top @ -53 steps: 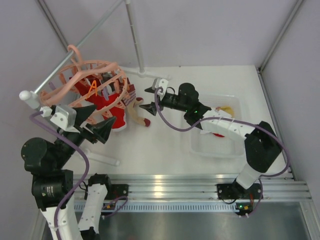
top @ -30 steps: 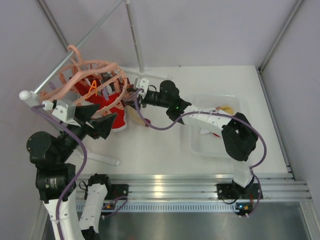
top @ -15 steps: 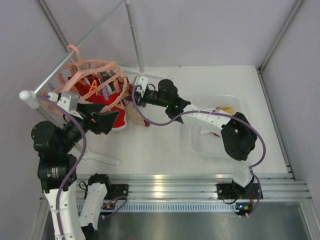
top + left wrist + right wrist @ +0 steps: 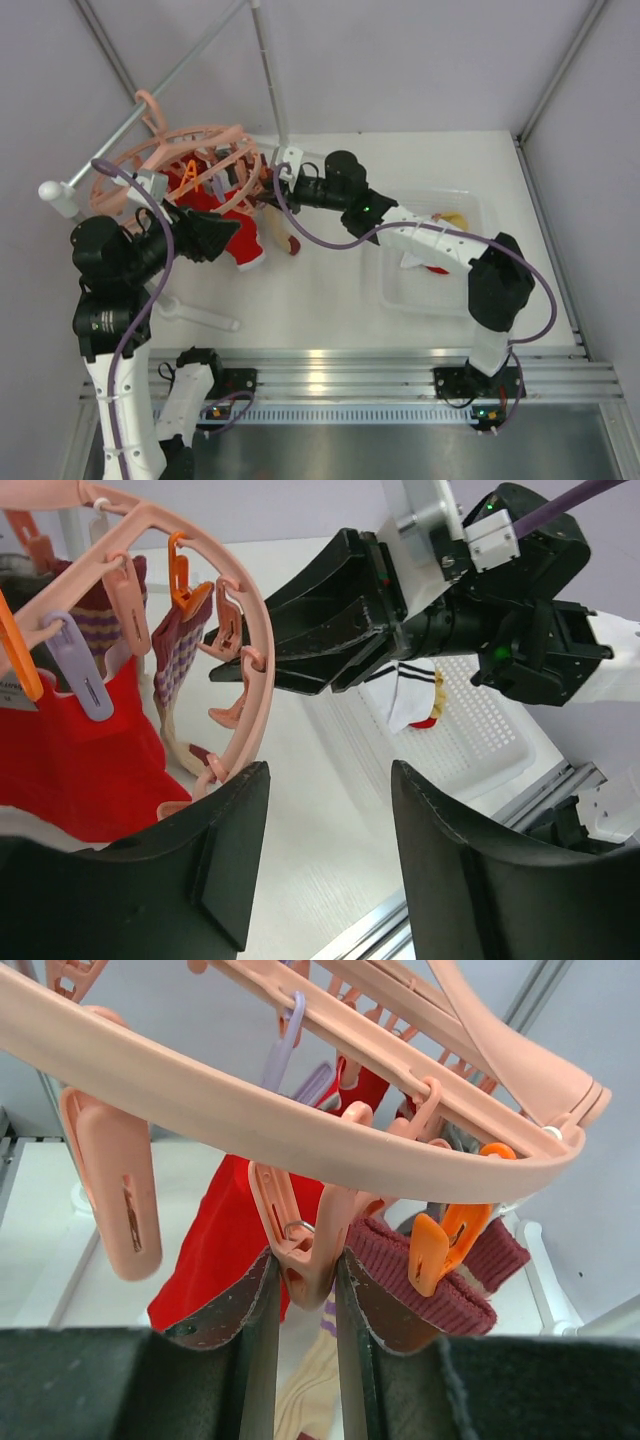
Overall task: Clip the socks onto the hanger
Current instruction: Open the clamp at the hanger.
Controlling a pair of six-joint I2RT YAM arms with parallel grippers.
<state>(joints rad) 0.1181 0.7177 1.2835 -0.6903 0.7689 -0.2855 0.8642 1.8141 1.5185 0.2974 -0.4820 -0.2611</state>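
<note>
The peach-pink hanger (image 4: 200,140) hangs tilted from the rail at the back left. A red sock (image 4: 232,232) and a red-and-beige patterned sock (image 4: 275,225) hang from its clips. My right gripper (image 4: 268,188) is at the hanger's rim; in the right wrist view it (image 4: 305,1258) is shut on a peach clip (image 4: 310,1230), beside an orange clip (image 4: 440,1240) that holds a maroon cuff (image 4: 450,1285). My left gripper (image 4: 330,770) is open with nothing in it, just below the ring (image 4: 255,670). A white sock with black stripes (image 4: 410,695) lies in the basket (image 4: 490,750).
The grey metal rail (image 4: 170,78) runs diagonally at the back left, with an upright pole (image 4: 270,70) beside it. The clear basket (image 4: 470,212) at the right also holds a yellow sock (image 4: 455,218). A white cylinder (image 4: 200,317) lies near the left arm.
My right arm has reached left to the hanger and its jaws have shut on a clip. The left gripper has moved down and narrowed. The hanger has tipped flatter.
</note>
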